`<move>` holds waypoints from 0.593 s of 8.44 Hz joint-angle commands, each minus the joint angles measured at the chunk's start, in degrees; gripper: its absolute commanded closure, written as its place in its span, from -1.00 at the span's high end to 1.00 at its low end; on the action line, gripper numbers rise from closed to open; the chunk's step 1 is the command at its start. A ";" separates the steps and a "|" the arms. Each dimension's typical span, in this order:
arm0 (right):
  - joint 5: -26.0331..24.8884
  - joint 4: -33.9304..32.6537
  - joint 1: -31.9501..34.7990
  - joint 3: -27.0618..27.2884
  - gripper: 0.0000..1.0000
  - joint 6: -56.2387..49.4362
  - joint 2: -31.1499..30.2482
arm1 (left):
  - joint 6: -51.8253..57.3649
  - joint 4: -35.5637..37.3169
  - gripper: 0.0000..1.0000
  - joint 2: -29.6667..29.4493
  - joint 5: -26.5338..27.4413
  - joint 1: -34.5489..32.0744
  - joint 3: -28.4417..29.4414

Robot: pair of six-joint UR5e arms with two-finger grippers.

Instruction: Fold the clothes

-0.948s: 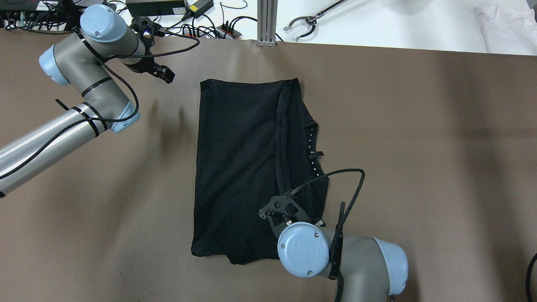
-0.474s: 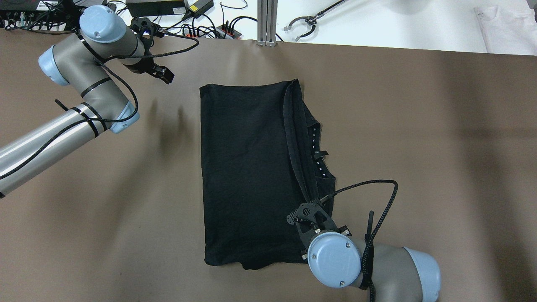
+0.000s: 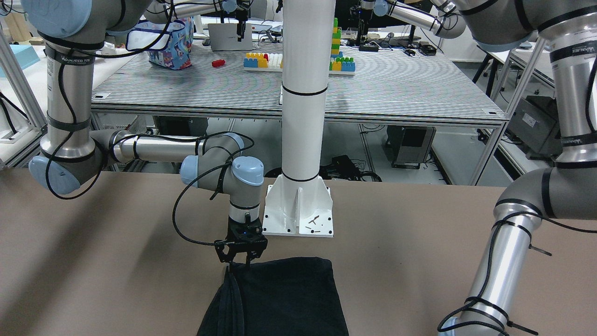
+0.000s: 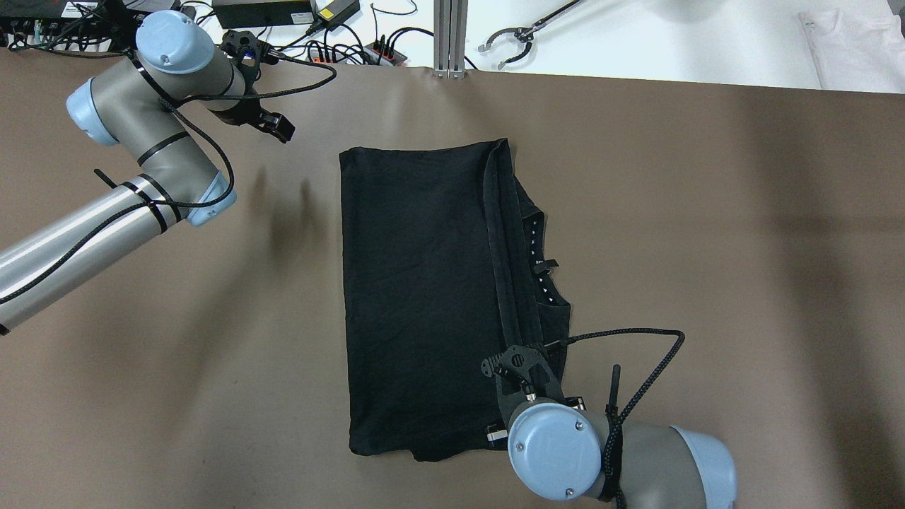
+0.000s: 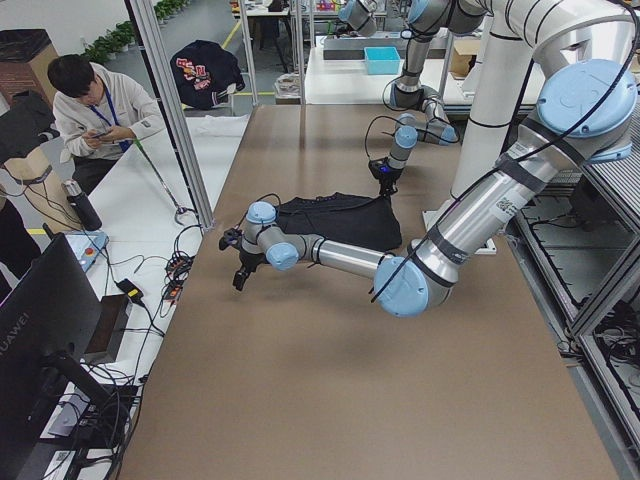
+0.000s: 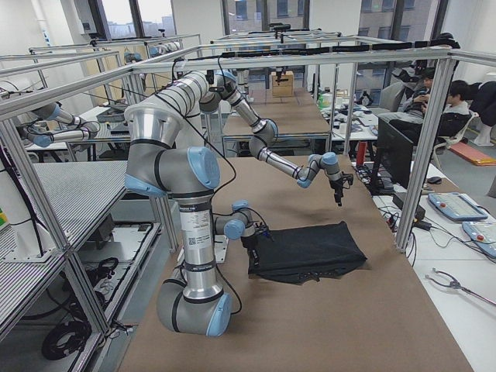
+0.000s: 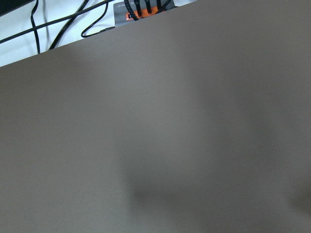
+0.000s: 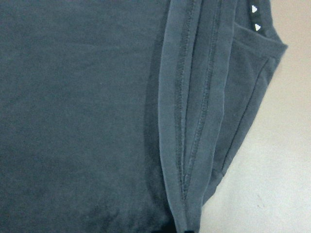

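Observation:
The clothes are one black cloth [image 4: 417, 283] folded into a tall rectangle in the middle of the brown table [image 4: 707, 247]. A doubled hem [image 8: 187, 121] runs down its right side. My right gripper [image 3: 239, 262] is letting go of that hem at the corner nearest the robot. It is releasing the corner a little above the table, and the cloth [image 3: 289, 298] rises to a peak there. In the overhead view the wrist hides the right gripper's fingers. My left gripper [image 4: 279, 129] hangs open and holds nothing, over bare table, left of the cloth's far-left corner.
The white pillar's base plate [image 3: 298, 210] stands just behind the right gripper. Cables and a power strip [image 4: 353, 49] lie past the table's far edge, with a grabber tool [image 4: 516, 35] and a white garment [image 4: 848, 49]. A person [image 5: 90, 100] sits beyond that edge.
My right gripper has moved right and back toward the robot with the hem in it. The cloth's near end slid right and the fold drew straighter. The left arm has barely moved.

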 commanded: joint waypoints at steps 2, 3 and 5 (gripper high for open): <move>0.13 -0.07 7.39 -9.88 0.87 -4.41 8.09 | 0.00 0.00 1.00 0.00 -0.18 0.14 -0.06; 0.13 -0.07 7.84 -11.23 0.87 -7.75 8.20 | 0.00 0.00 1.00 0.00 -0.18 0.14 -0.06; 0.39 -0.07 7.84 -14.74 0.87 -10.15 8.46 | 0.00 0.00 1.00 -0.09 -0.18 0.14 -0.06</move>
